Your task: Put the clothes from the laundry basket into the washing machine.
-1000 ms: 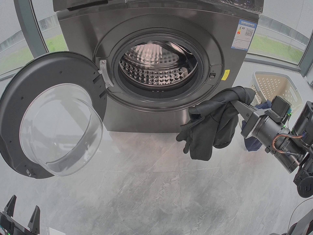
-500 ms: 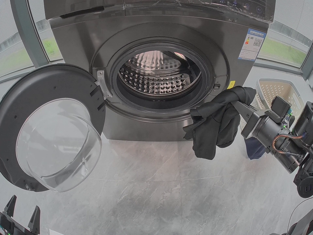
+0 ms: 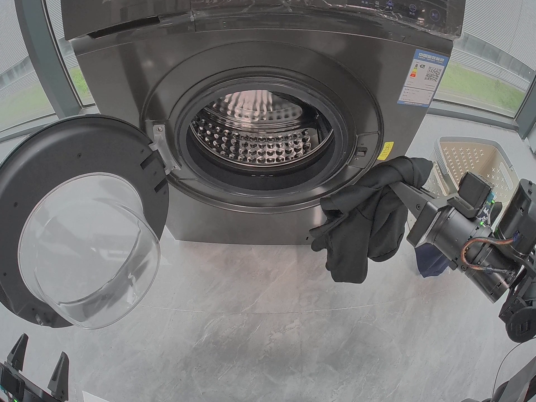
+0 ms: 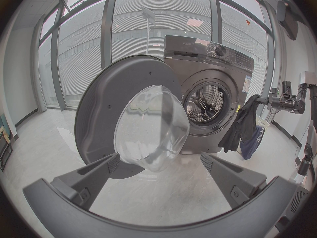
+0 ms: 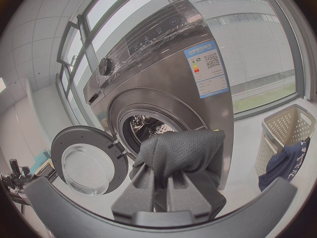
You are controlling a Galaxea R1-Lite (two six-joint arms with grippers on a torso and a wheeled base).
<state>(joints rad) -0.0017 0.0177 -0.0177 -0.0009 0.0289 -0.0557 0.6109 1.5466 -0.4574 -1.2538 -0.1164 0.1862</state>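
Black garment (image 3: 357, 224) hangs pinched in right tool (image 5: 161, 177) beside washing machine (image 3: 128, 79); left tool (image 4: 159, 156) spread.

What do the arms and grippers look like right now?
Right arm: dark grey cylindrical wrist, copper-coloured cable looped alongside, black boxy module on top. Right gripper and left gripper: matte dark grey, wedge-shaped fingers tapering to the tips, textured inner pads.

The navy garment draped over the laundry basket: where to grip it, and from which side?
Probably the fold of the navy garment where it crosses the laundry basket rim, from above: it hangs down the outside, so cloth bunches there for the jaws.
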